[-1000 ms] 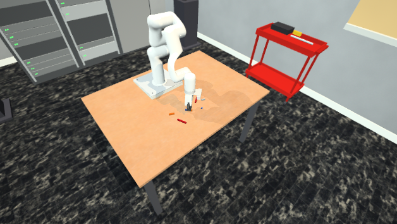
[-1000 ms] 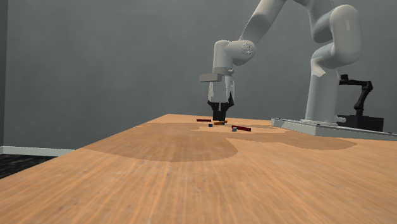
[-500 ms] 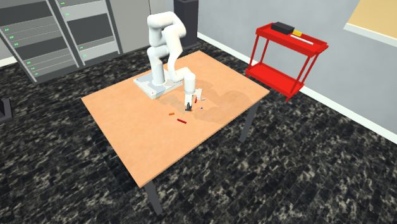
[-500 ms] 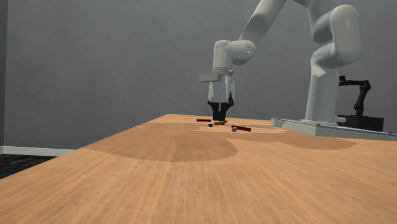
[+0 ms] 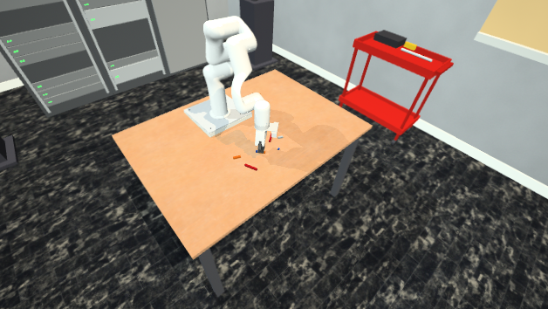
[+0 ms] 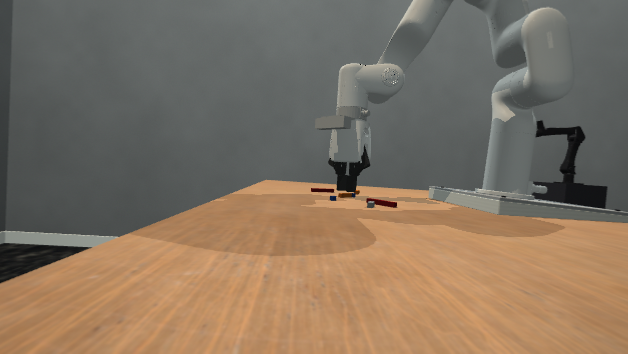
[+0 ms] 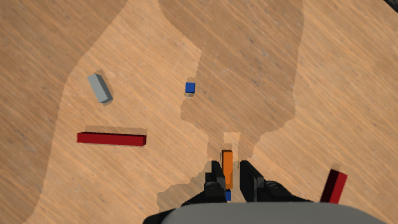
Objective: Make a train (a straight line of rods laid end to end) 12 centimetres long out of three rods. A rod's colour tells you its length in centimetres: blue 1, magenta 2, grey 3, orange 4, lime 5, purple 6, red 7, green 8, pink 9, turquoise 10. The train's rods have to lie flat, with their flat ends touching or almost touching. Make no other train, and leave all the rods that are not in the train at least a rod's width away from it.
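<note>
Wrist view, claw [image 5: 261, 150] [image 6: 346, 190] [image 7: 228, 174]: standing narrowly parted, holding nothing, hovering just above the table [image 5: 183, 196] [image 6: 300, 300] [image 7: 350, 75]
Below claw: orange rod [image 5: 263, 152] [image 6: 346, 195] [image 7: 227, 170] lying flat
Orange rod's end: blue rod [image 5: 256, 151] [image 6: 354, 195] [image 7: 228, 195] sitting in line, touching or nearly
Nearby: second blue rod [image 5: 278, 148] [image 6: 333, 198] [image 7: 190, 88] resting apart
Beyond: red rod [image 5: 270, 138] [image 6: 382, 203] [image 7: 111, 139] lying near grey rod [image 5: 280, 137] [image 6: 370, 204] [image 7: 100, 88]
Opposite side: second red rod [image 5: 250, 167] [image 6: 322, 190] [image 7: 333, 187] and second orange rod [image 5: 236, 157] lying apart

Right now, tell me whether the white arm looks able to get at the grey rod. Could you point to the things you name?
Probably yes: the grey rod [image 5: 280, 137] [image 6: 370, 204] [image 7: 100, 88] lies apart from its neighbours, though the nearby red rod [image 5: 270, 138] [image 6: 382, 203] [image 7: 111, 139] calls for some care.
</note>
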